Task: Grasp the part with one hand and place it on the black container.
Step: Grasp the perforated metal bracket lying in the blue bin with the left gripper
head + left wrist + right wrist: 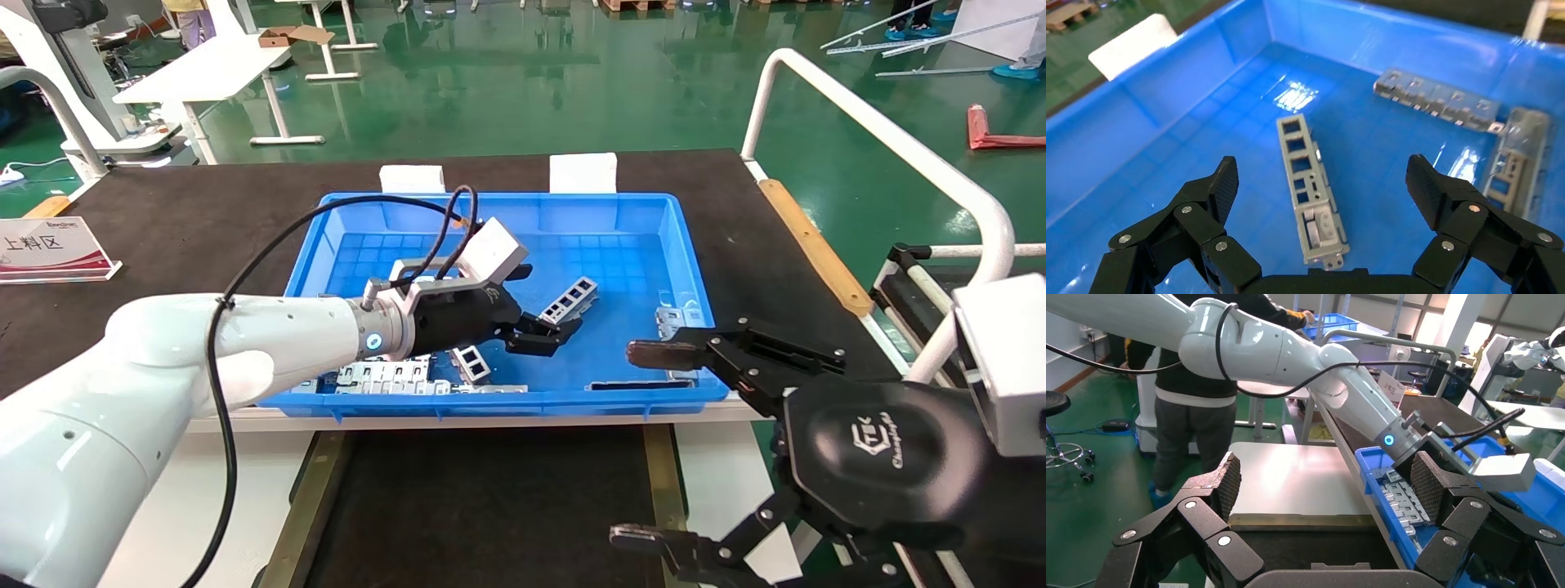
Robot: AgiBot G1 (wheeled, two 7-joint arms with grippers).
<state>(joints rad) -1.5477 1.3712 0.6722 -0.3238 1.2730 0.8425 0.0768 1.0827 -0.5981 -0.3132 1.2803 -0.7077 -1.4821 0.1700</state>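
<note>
The part (569, 300) is a slim silver-grey ladder-like bracket lying on the floor of the blue bin (621, 214). My left gripper (549, 333) is open over the bin, well above the part. In the left wrist view the part (1308, 187) lies lengthwise between the open fingers (1223, 184), untouched, and my left gripper (1322, 184) is empty. The black container (306, 498), with black floor and brass rails, sits in front of the bin. My right gripper (641, 445) is open and empty at the container's right side, and its wrist view shows that rail (1303, 522).
Two more brackets (1438, 98) (1517, 159) lie farther off in the bin. Flat grey plates (384, 376) fill the bin's near-left corner. A red-and-white sign (49, 249) stands at the left of the dark mat. A white rail (882, 135) runs along the right.
</note>
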